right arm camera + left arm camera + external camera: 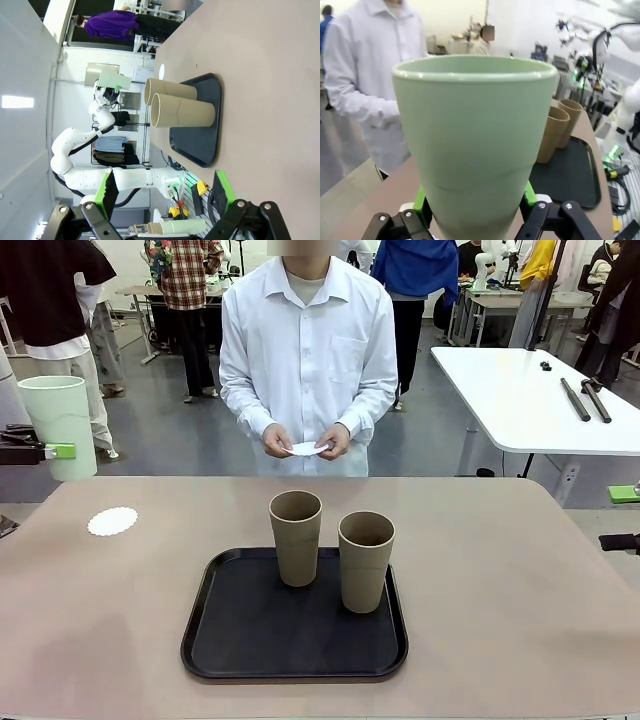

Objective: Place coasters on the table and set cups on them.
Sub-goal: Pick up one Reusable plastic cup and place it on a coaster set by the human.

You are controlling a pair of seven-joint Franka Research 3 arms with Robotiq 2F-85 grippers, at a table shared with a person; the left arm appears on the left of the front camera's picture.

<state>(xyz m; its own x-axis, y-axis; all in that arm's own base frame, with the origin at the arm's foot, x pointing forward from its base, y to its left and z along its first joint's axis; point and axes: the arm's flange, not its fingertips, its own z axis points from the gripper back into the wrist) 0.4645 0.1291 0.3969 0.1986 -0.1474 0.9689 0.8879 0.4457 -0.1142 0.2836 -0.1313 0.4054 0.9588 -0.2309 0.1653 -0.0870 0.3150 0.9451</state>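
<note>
My left hand (pixel 48 451) grips the mint cup (pixel 58 410) at upper left, near the coaster (pixel 112 521) on the tabletop (pixel 500 570). Next I lower it centred onto that coaster. Right hand (pixel 165 195) stands wide.

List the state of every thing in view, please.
Green cup, upright, raised, gripped.
Left fingers, shut on green cup.
Right fingers, open, empty.
Brown cups, upright on tray.
Left coaster, flat on table, bare.
Other coaster, held in person's hands.
</note>
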